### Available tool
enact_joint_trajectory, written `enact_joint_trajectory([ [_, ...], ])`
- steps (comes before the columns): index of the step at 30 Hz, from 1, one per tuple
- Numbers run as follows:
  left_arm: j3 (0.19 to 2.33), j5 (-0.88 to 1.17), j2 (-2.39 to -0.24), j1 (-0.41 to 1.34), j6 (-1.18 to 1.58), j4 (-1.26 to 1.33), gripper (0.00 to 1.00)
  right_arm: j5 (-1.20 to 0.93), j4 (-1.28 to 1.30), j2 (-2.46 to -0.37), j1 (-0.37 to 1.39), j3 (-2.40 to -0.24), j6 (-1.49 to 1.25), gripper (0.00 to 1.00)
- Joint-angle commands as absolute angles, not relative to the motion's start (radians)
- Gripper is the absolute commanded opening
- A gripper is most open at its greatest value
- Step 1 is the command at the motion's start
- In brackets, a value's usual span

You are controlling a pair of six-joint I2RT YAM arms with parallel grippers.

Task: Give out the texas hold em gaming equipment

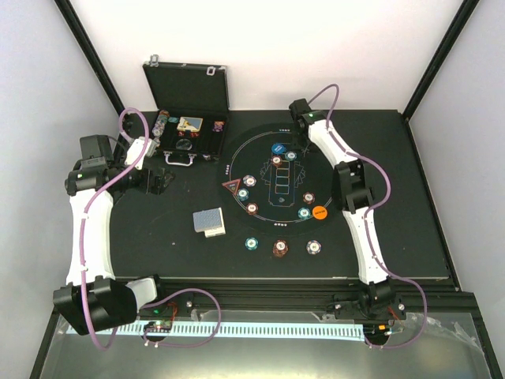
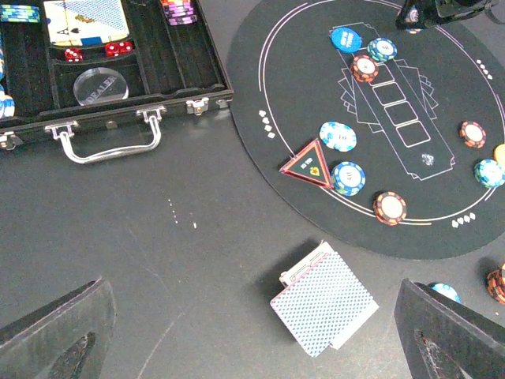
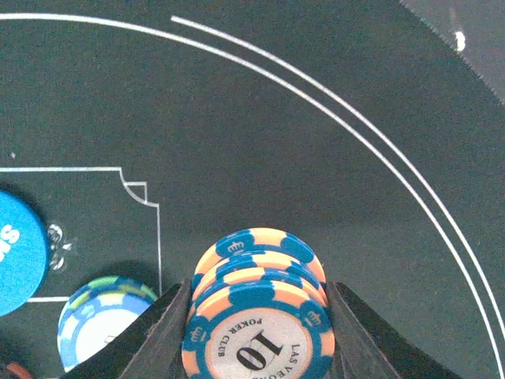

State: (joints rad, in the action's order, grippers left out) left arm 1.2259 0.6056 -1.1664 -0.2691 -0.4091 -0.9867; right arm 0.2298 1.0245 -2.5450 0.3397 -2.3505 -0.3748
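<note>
My right gripper [image 3: 259,324] is shut on a small stack of orange-and-blue "10" chips [image 3: 260,276], low over the round black mat [image 3: 276,118]; it is at the mat's far edge in the top view [image 1: 301,130]. A blue disc [image 3: 16,253] and a teal chip [image 3: 99,316] lie to its left. My left gripper [image 2: 252,332] is open and empty, high above the bare table, to the left of and behind the blue-backed cards [image 2: 323,304], which lie left of the mat [image 1: 209,222]. A red triangle marker [image 2: 308,163], an orange disc [image 1: 319,212] and several chips lie on the mat.
The black hinged case [image 1: 187,118] stands open at the back left, with chips, dice and a card inside [image 2: 87,24]. Three chips [image 1: 280,248] lie in a row in front of the mat. The table's front edge [image 1: 276,280] is near them.
</note>
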Motion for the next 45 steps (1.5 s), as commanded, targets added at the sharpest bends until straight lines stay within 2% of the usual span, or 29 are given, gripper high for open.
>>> enact_joint_trajectory([
  [1,1.247,0.594,-1.167,-0.276,-0.423,-1.006,0.99,0.216,1.006,-2.57,0.327,-2.393,-0.368,0.31],
  [4,1.247,0.592,-1.167,-0.276,-0.423,-1.006,0.99,0.207,1.0,-2.583,0.323,-2.4,-0.368,0.35],
  [10,1.246,0.59,-1.167,-0.276,-0.422,-1.005,0.99,0.181,1.002,-2.618,0.321,-2.433,-0.359,0.49],
  [12,1.246,0.591,-1.168,-0.276,-0.419,-1.004,0.99,0.179,1.013,-2.622,0.319,-2.45,-0.357,0.6],
  [14,1.246,0.599,-1.168,-0.277,-0.417,-1.003,0.99,0.184,1.019,-2.606,0.319,-2.453,-0.353,0.65],
  [18,1.246,0.621,-1.164,-0.276,-0.417,-1.004,0.99,0.207,1.031,-2.531,0.318,-2.441,-0.345,0.72],
  [23,1.246,0.622,-1.154,-0.276,-0.419,-1.002,0.99,0.198,1.049,-2.375,0.32,-2.342,-0.359,0.73],
  [25,1.246,0.62,-1.148,-0.276,-0.417,-0.999,0.99,0.179,1.041,-2.273,0.333,-2.211,-0.377,0.73],
  [30,1.238,0.635,-1.139,-0.276,-0.414,-0.99,0.99,0.2,0.865,-1.929,0.437,-1.697,-0.409,0.78],
  [35,1.23,0.644,-1.133,-0.276,-0.417,-0.986,0.99,0.216,0.791,-1.635,0.557,-1.252,-0.501,0.88],
  [40,1.221,0.643,-1.138,-0.277,-0.424,-0.977,0.99,0.209,0.796,-1.394,0.68,-0.966,-0.644,0.89],
  [45,1.208,0.638,-1.146,-0.276,-0.445,-0.973,0.99,0.188,0.815,-1.272,0.766,-0.785,-0.746,0.9],
])
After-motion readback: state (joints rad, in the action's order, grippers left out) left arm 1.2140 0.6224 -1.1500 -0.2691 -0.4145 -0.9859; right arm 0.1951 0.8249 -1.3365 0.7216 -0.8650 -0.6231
